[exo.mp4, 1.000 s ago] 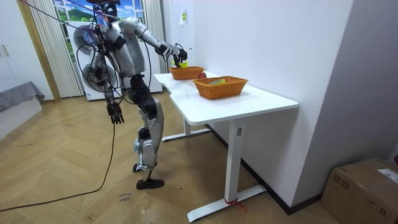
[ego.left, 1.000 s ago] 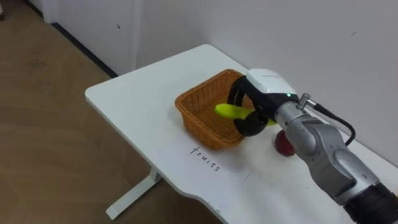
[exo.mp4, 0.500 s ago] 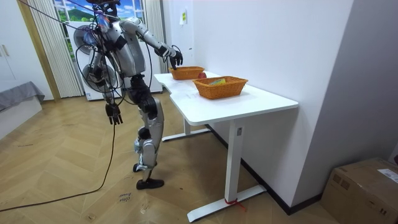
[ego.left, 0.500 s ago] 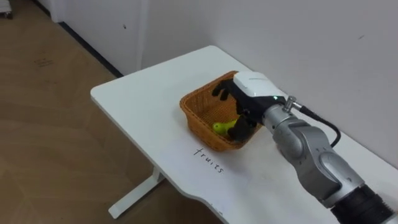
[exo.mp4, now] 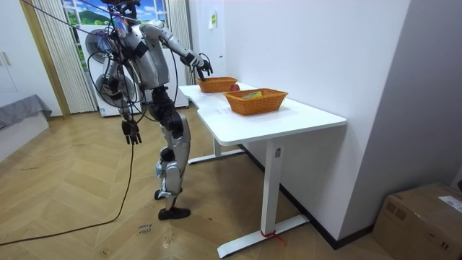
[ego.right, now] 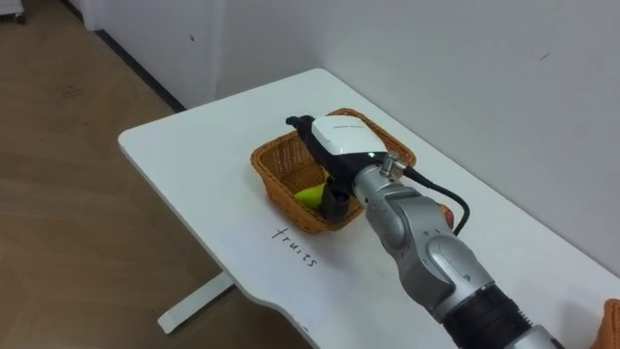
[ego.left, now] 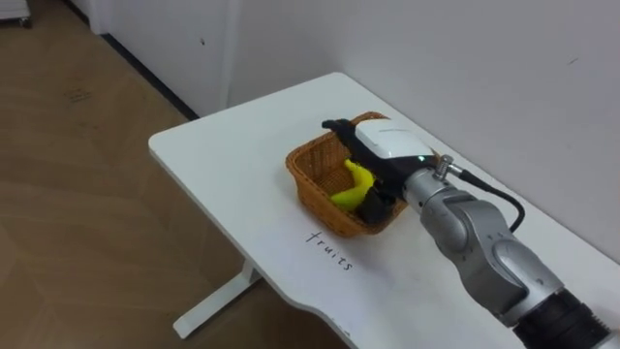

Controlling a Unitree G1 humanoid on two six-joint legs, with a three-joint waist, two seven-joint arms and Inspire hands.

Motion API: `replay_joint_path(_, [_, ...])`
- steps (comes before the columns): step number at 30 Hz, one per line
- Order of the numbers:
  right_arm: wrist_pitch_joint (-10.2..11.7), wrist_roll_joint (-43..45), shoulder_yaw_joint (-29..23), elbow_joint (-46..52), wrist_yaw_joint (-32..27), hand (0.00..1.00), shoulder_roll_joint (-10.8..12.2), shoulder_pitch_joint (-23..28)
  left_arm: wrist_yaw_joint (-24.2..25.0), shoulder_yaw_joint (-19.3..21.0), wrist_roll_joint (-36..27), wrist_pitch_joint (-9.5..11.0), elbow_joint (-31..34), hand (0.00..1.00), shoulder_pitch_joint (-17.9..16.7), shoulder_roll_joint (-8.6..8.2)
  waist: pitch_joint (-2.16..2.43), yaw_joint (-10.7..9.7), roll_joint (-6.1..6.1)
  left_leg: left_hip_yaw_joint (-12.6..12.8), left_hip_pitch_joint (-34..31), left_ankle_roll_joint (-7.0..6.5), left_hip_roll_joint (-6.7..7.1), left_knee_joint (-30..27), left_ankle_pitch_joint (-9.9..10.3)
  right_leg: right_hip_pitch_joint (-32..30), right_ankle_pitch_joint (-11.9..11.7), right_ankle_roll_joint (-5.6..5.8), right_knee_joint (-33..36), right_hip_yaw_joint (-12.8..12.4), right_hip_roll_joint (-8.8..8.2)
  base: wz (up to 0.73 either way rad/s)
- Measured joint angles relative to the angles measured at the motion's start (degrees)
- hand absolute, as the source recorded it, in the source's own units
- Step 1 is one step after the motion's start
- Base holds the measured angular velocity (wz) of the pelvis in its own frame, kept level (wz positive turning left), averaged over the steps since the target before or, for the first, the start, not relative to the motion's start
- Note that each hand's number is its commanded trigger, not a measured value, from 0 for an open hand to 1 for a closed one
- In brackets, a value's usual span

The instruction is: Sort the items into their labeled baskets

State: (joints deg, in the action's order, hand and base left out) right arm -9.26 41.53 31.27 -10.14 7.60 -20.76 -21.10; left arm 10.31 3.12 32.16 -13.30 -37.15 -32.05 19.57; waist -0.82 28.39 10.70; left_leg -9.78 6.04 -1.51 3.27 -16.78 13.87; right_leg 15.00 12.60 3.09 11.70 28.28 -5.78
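Note:
A yellow banana [ego.left: 353,184] lies inside the wicker basket [ego.left: 308,184] near the table's far end, free of any grip. My right hand [ego.left: 380,143] hovers over the basket, open, with its dark fingers [ego.left: 335,126] stretched out above the far rim. The same banana [ego.right: 311,195] shows under my right hand [ego.right: 341,136] in the right eye view. In the room view I stand at the table's end with my right arm reaching over that basket [exo.mp4: 215,84]. My left hand [exo.mp4: 131,132] hangs at my side, fingers relaxed.
A red apple [exo.mp4: 233,87] sits on the white table [ego.left: 223,165] between the far basket and a second wicker basket [exo.mp4: 256,100] holding mixed items. A handwritten label [ego.left: 325,249] is on the tabletop before the basket. The wall runs close behind the table.
My right hand's fingers have straightened from a curl round the banana and let it go. The banana has dropped into the basket. The hand stays above it.

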Motion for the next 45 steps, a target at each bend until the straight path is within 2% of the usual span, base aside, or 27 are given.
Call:
replay_joint_path(4, [0.51,-0.01,-0.09,0.00,0.01,0.00,-0.37,0.00,0.29,0.00,0.02,0.18,0.08,0.00,0.03,-0.01,0.01,-0.21,-0.02,0.00,0.00,-0.09,0.12,-0.03,-0.03,-0.02,0.02,0.03,0.12,0.01,-0.15,0.00])
replay_joint_path(10, [1.79,0.02,-1.87,0.86,0.11,0.00,-0.84,-0.39,-0.03,0.19,0.05,0.48,1.97,0.00,-0.04,-0.02,0.01,-1.97,-0.06,0.19,0.29,-0.19,0.20,-0.04,-0.02,-0.32,0.42,0.45,1.31,-0.20,-0.59,-0.01])
replay_joint_path(14, [2.29,-0.02,-4.43,7.23,0.54,0.00,-4.29,-0.41,-0.05,0.38,0.06,1.65,2.01,0.00,0.63,-0.04,0.14,-3.84,-0.41,1.02,-0.11,-0.48,0.32,0.10,-0.15,-1.35,1.08,0.35,2.15,-1.34,-1.22,-0.08])
replay_joint_path(19, [4.41,-6.00,-8.65,7.68,-3.60,0.00,-5.06,-0.48,-1.35,0.65,-0.36,2.88,1.15,0.00,1.50,-0.24,0.11,-6.18,-0.80,1.97,1.02,-0.62,0.19,1.14,-0.30,-1.15,1.06,0.35,2.08,-2.14,-1.22,-0.11])
replay_joint_path(21, [4.79,-10.84,-10.74,7.76,-5.09,0.00,-5.05,-0.45,-2.27,0.54,-0.40,3.17,0.96,0.00,1.53,-1.35,0.07,-8.20,-1.41,2.01,1.06,-0.64,0.21,1.22,-0.30,-1.19,1.05,0.35,2.05,-2.71,-1.23,-0.02])
replay_joint_path(22, [4.78,-11.80,-11.28,7.76,-5.46,0.00,-5.04,-0.45,-2.30,0.43,-0.41,3.18,0.96,0.00,1.57,-1.62,0.07,-8.51,-1.67,2.07,1.04,-0.65,0.23,1.23,-0.29,-1.26,1.05,0.36,2.06,-2.91,-1.24,-0.04])
replay_joint_path(24, [4.84,-15.48,-13.91,7.77,-6.64,0.00,-5.15,-0.41,-2.38,0.67,-0.41,3.19,0.97,0.00,2.30,-3.12,0.20,-9.46,-2.99,2.90,0.88,-0.71,0.15,1.32,-0.26,-1.75,1.01,0.37,2.07,-3.21,-1.25,-0.15])
replay_joint_path(27, [4.94,-18.82,-17.31,8.48,-7.84,0.00,-5.12,0.16,-2.49,1.64,-0.59,3.25,1.00,0.00,3.34,-4.38,0.21,-10.98,-3.73,3.39,0.44,-0.79,0.20,1.51,-0.33,-2.25,0.98,0.33,2.10,-3.60,-1.20,-0.09])
replay_joint_path(29, [5.08,-23.07,-19.40,8.50,-9.87,0.00,-5.13,0.20,-2.77,1.74,-0.67,3.50,0.34,0.00,4.26,-5.07,0.71,-11.73,-4.53,3.74,0.93,-0.89,0.15,2.35,-0.49,-2.13,0.98,0.33,2.05,-4.32,-1.19,-0.08])
replay_joint_path(30, [5.47,-25.22,-20.00,8.39,-11.35,0.00,-5.13,0.21,-3.23,1.67,-0.67,3.77,0.14,0.00,4.35,-5.35,0.76,-12.56,-4.73,3.78,1.35,-0.92,0.15,2.75,-0.59,-1.85,0.99,0.33,2.02,-4.39,-1.20,-0.03])
replay_joint_path(32, [6.01,-26.64,-21.20,8.37,-12.61,0.00,-4.99,0.21,-3.66,1.58,-0.12,3.90,0.66,0.00,5.26,-5.79,0.79,-14.00,-4.90,3.72,1.50,-0.93,0.17,2.77,-0.59,-1.70,0.99,0.33,2.01,-4.52,-1.19,0.02])
replay_joint_path(36, [6.16,-30.80,-24.16,6.21,-16.61,0.00,-4.92,0.15,-4.08,1.28,-0.04,3.99,0.78,0.00,7.39,-5.88,0.68,-14.95,-5.08,4.09,1.51,-0.94,0.20,2.41,-0.58,-1.81,0.99,0.34,2.02,-5.02,-1.22,-0.02])
replay_joint_path(41, [6.10,-32.56,-24.18,5.88,-17.44,0.00,-4.94,0.16,-4.99,1.19,-0.05,3.95,0.79,0.00,8.73,-5.92,0.15,-16.20,-5.95,4.52,1.33,-1.03,0.11,3.11,-0.49,-2.44,0.99,0.34,2.10,-5.53,-1.21,-0.08])
replay_joint_path(45, [6.08,-35.29,-24.18,5.88,-17.43,0.00,-4.99,0.16,-5.01,1.17,-0.04,3.74,1.68,0.00,8.47,-5.90,0.22,-17.25,-6.16,4.93,0.65,-1.01,0.05,3.03,-0.53,-3.23,0.98,0.34,2.13,-5.69,-1.15,-0.02])
